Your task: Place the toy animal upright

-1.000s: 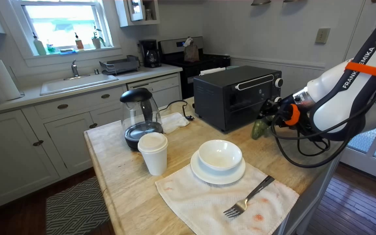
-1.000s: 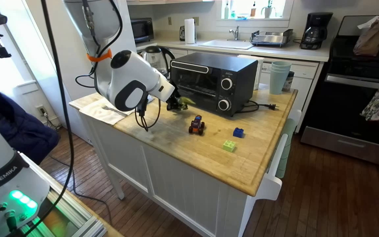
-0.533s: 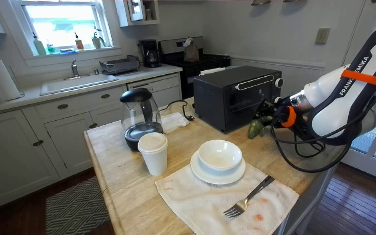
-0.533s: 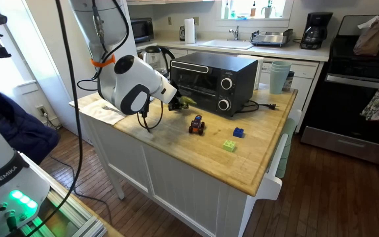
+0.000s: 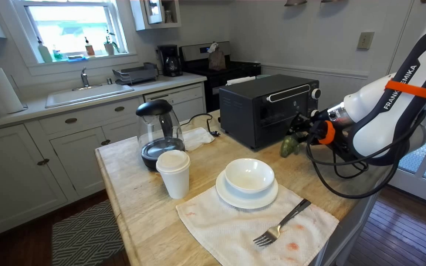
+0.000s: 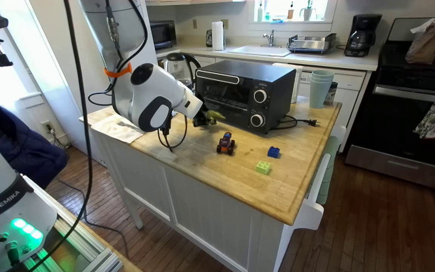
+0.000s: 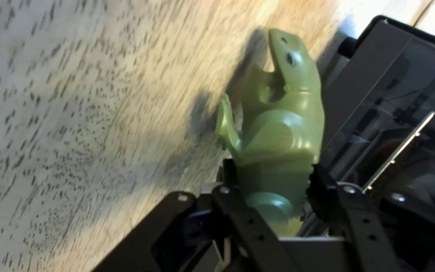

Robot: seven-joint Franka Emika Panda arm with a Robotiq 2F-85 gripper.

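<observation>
The toy animal, a green dinosaur-like figure (image 7: 283, 132), fills the middle of the wrist view, head toward the top. My gripper (image 7: 272, 173) has one finger on each side of its rear body and is starting to open; the toy's back end is partly hidden between the fingers. In an exterior view the toy (image 5: 290, 145) hangs head-down and tilted from the gripper (image 5: 298, 129), close to the tabletop. In an exterior view the toy (image 6: 215, 115) sticks out beyond the gripper (image 6: 202, 119), in front of the oven. Whether it touches the table I cannot tell.
A black toaster oven (image 5: 239, 114) stands right beside the toy. A white bowl (image 5: 249, 175) on a plate, a fork (image 5: 283, 223), a white cup (image 5: 174, 177) and a kettle (image 5: 161, 133) are near. A toy truck (image 6: 225, 143), blue block (image 6: 273, 152) and green block (image 6: 263, 167) lie on the table.
Over the first half second the arm and the toy in the gripper shifted slightly, a little lower and toward the oven. Since then almost nothing has moved except a hanging cable.
</observation>
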